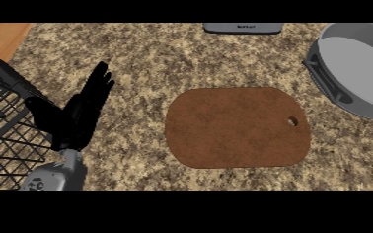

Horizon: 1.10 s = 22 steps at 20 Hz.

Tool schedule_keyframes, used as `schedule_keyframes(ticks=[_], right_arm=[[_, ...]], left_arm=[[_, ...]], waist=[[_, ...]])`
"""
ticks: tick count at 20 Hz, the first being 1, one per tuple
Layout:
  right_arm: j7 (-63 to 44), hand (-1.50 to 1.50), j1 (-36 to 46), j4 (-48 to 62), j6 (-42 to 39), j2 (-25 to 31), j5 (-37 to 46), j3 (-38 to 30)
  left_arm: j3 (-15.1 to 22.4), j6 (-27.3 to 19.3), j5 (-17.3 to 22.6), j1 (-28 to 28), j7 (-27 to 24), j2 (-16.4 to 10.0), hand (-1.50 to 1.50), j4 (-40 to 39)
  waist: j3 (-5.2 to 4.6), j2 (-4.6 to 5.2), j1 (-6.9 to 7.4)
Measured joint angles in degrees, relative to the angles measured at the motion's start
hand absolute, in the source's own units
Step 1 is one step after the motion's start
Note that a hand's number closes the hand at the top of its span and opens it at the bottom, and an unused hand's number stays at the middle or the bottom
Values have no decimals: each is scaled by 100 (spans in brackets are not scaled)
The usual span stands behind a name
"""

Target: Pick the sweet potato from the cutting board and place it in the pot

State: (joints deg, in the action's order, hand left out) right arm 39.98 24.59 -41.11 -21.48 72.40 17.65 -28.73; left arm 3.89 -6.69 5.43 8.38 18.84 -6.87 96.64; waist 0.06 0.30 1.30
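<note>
The brown cutting board (237, 127) lies flat on the speckled counter, right of centre, with a small hole near its right edge. Nothing rests on it, and no sweet potato shows anywhere in the head view. The grey pot (325, 81) stands at the far right, partly cut off by the edge; the part of its inside that shows holds nothing. My left hand (80, 111) rests open at the left, fingers straight and pointing up, well clear of the board. My right hand is out of view.
A black wire rack (15, 128) fills the lower left corner, just behind my left hand. A grey flat appliance (242, 27) sits at the counter's far edge. A wooden strip (13, 35) shows at the top left.
</note>
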Motion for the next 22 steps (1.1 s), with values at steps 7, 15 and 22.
schedule_keyframes(ticks=[7,15,22], right_arm=[[-806,150,1280,195,-204,-194,234,643],[-1363,150,2430,838,198,-844,891,1315],[-1108,150,2826,1529,503,-1390,1448,1754]], left_arm=[[2,52,-65,7,-137,51,0,-172],[-45,108,-37,72,9,27,0,-60],[-16,107,-76,101,-4,91,0,-71]], waist=[[-9,12,69],[-4,30,116],[1,50,129]])
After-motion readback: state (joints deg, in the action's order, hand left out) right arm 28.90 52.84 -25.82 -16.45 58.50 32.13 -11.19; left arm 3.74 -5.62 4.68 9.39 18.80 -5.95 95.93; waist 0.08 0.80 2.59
